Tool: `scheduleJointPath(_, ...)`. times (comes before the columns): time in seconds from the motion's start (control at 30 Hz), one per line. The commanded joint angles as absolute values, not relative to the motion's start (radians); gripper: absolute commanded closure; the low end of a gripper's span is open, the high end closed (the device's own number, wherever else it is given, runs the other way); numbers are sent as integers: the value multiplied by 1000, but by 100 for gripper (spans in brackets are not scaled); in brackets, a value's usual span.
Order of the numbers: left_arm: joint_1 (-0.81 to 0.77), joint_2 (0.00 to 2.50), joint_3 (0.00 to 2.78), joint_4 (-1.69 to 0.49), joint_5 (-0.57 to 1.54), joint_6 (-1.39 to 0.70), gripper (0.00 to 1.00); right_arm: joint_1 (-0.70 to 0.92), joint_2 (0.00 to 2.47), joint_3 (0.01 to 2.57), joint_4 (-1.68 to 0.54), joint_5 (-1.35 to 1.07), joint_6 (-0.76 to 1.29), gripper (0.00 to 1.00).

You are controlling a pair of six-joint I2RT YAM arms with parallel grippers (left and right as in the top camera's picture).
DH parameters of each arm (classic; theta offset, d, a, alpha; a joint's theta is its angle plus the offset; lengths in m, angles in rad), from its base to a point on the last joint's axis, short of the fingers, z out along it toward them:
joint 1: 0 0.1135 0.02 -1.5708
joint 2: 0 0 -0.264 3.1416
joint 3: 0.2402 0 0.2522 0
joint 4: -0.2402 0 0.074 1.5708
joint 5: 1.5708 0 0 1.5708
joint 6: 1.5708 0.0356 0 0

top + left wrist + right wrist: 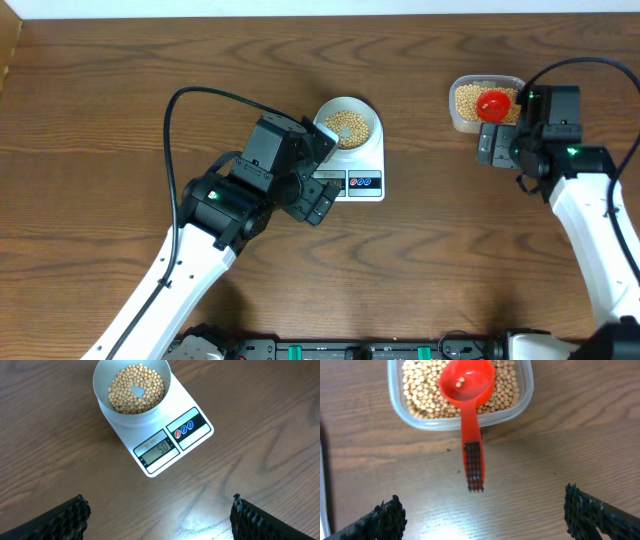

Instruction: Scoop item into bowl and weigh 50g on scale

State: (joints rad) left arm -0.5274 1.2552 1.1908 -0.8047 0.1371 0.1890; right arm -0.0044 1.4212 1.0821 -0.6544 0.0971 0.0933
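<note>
Left gripper [160, 512] is spread wide, nothing in it, hovering at the bottom of the frame below the scale [196, 404]. The bowl [131, 419] sits on the scale's upper-left end with beans [135, 390] inside, and the display [161, 448] reads 50. Right gripper [482, 512] is wide open too. The red scoop [467, 385] rests in the tub [526, 395] up top, with its handle pointing down at the gripper.

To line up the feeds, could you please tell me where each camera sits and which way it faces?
Overhead: above the table, facing down; left arm and right arm show.
Left wrist: on the left arm, facing down at the bowl of beans on the scale; left gripper open, fingers at bottom corners.
Right wrist: on the right arm, facing down at the tub and red scoop; right gripper open, fingers likewise.
Shared: overhead also shows bowl, scale, tub, scoop.
</note>
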Motion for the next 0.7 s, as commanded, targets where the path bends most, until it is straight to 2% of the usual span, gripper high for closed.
scheduleJointPath(0.0,-526,1261,1198,-807,149,205,8,-14,1375,1106,-662,53,5,1)
scheduleJointPath(0.67,-526,1261,1198,-807,149,205,8,-14,1371,1106,-651,53,6,1)
